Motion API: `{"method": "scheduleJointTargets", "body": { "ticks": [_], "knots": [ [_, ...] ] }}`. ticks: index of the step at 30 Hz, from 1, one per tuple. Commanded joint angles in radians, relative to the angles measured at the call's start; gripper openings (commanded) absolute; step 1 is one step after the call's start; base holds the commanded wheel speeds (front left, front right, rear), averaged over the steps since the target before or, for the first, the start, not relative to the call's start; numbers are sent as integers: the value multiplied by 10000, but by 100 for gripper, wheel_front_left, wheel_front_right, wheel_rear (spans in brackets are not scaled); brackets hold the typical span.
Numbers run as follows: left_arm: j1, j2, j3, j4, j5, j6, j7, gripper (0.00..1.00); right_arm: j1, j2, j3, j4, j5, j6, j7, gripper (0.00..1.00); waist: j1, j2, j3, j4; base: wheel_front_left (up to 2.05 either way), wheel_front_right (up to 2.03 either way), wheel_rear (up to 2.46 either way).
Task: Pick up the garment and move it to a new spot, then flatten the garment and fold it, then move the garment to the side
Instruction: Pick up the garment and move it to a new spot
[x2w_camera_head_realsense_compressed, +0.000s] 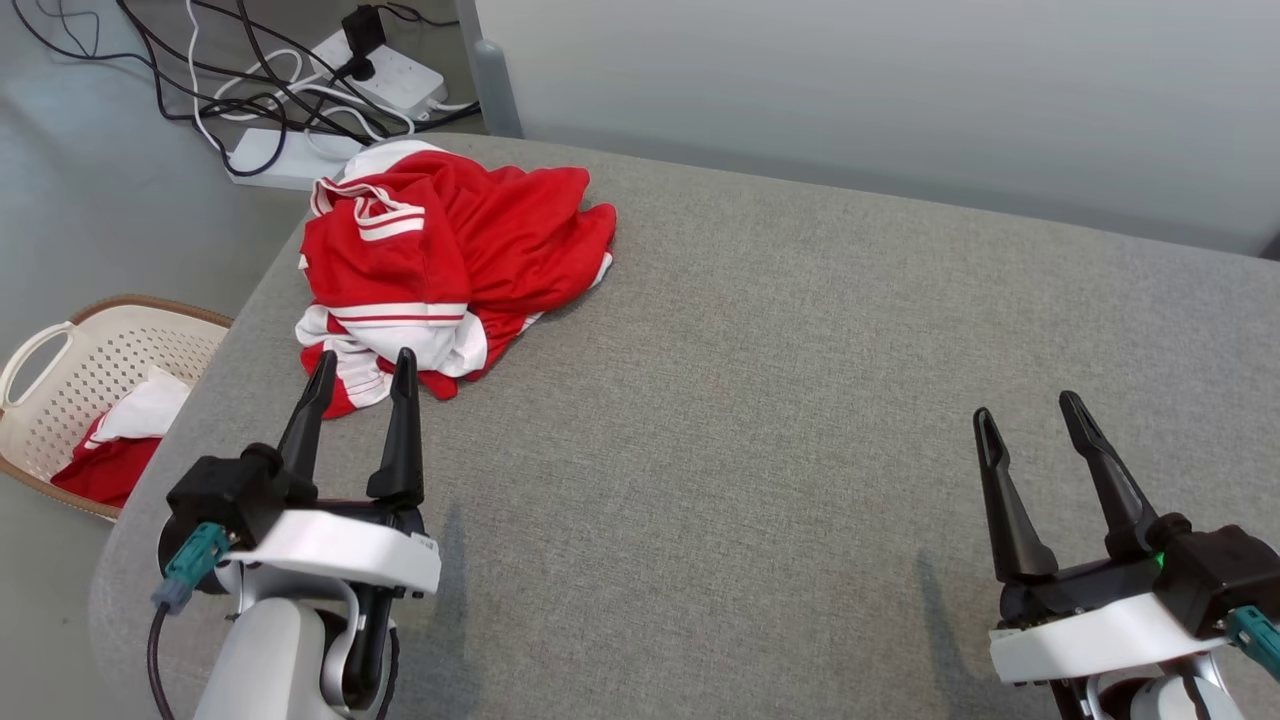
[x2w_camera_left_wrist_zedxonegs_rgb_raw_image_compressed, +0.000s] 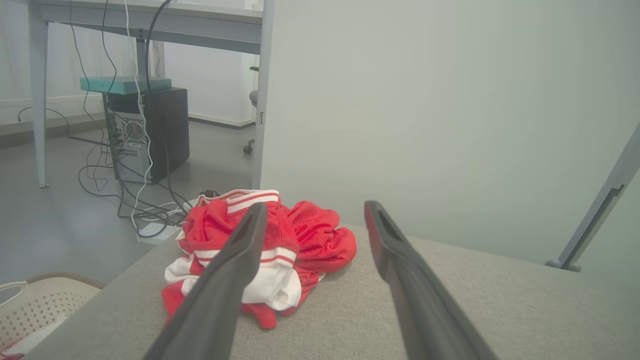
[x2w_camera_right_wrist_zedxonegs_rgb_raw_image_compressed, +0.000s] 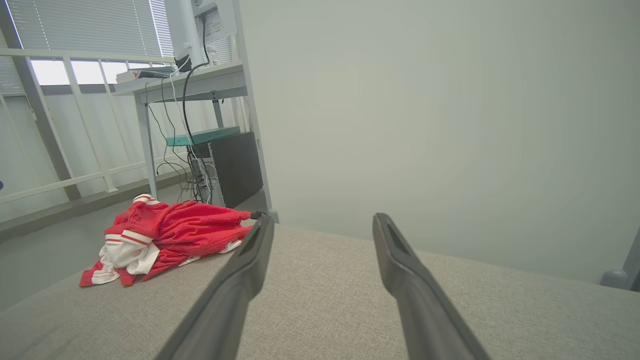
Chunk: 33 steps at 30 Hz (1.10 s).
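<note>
While the crumpled red garment with white striped trim (x2w_camera_head_realsense_compressed: 450, 250) sits bunched at the far left corner of the grey fabric-covered surface (x2w_camera_head_realsense_compressed: 760, 400), neither arm has hold of it.

Left end effector (x2w_camera_head_realsense_compressed: 365, 358): two dark fingers spread apart with nothing between them, tips at the near edge of the heap. The head view does not show whether they touch cloth. In the left wrist view the pile lies ahead of the fingers and a little left of the gap, so the tips probably hang just short of it. Likely reason for the pose: lined up for the first pick, jaws wide to take a thick bunch.

Right end effector (x2w_camera_head_realsense_compressed: 1026, 407): also spread wide and empty, over bare fabric at the near right, well apart from the garment. Judged idle because the heap lies on the left arm's side.

Garment placement: close to the left edge, layers tumbled over one another, no flat panel exposed. It probably needs carrying toward the open middle before flattening. Task judged at its very start.

On the floor to the left, a cream perforated plastic basket (x2w_camera_head_realsense_compressed: 100, 370) holds another red and white cloth (x2w_camera_head_realsense_compressed: 110, 460). White power strips with tangled cables (x2w_camera_head_realsense_compressed: 290, 155) lie beyond the far left corner.
</note>
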Motion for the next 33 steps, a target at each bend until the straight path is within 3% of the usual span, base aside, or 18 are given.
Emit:
{"method": "scheduleJointTargets", "body": {
  "ticks": [1, 14, 23, 33],
  "knots": [
    [-605, 177, 281, -3, -69, 51, -99, 100, -399, -139, 215, -308, -65, 71, -132, 100, 0, 0, 114, -50, 0, 0, 0],
    [-2808, 177, 660, 2435, 397, 595, -99, 100, -798, -322, 244, -382, -117, 71, -132, 100, 0, 0, 958, -474, 0, 0, 0],
    [-4231, 199, 871, 4104, 389, 519, -99, 100, -1029, -393, 286, -409, -106, 71, -132, 100, 0, 0, 1469, -645, 0, 0, 0],
    [-6102, 676, 1086, 6994, 738, 1427, -99, 100, -1350, -423, 345, -409, -56, 71, -132, 100, 0, 0, 2191, -907, 0, 0, 0]
  ]
}}
